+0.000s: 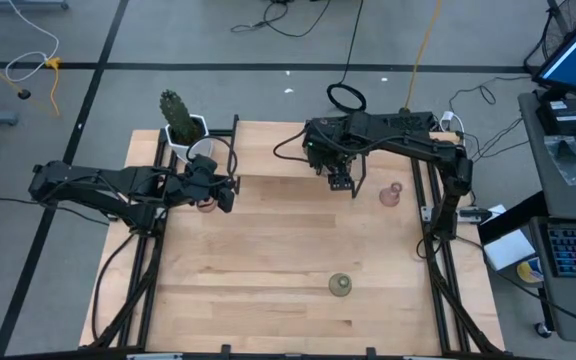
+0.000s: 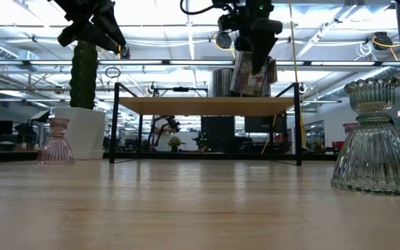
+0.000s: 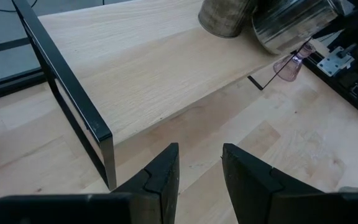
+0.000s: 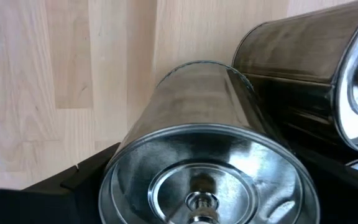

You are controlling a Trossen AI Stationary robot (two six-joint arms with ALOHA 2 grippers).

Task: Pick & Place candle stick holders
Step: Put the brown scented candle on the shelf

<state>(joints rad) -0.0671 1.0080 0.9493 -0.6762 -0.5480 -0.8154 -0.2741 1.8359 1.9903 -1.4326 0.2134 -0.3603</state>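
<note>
Silvery metal holder (image 4: pixel 210 155) sits gripped in my right gripper (image 1: pixel 342 181), jaws wide around it, above the shelf (image 3: pixel 148 68). My left gripper (image 3: pixel 199 171) hangs narrow, empty. My right fingers are hidden.

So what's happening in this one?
The right tool hangs over the raised wooden shelf, right by the silver metal holders, jaws wide; whether it grips one isn't clear. The left tool hovers empty near the cactus. A pink glass holder and an olive-green holder stand on the table.
</note>
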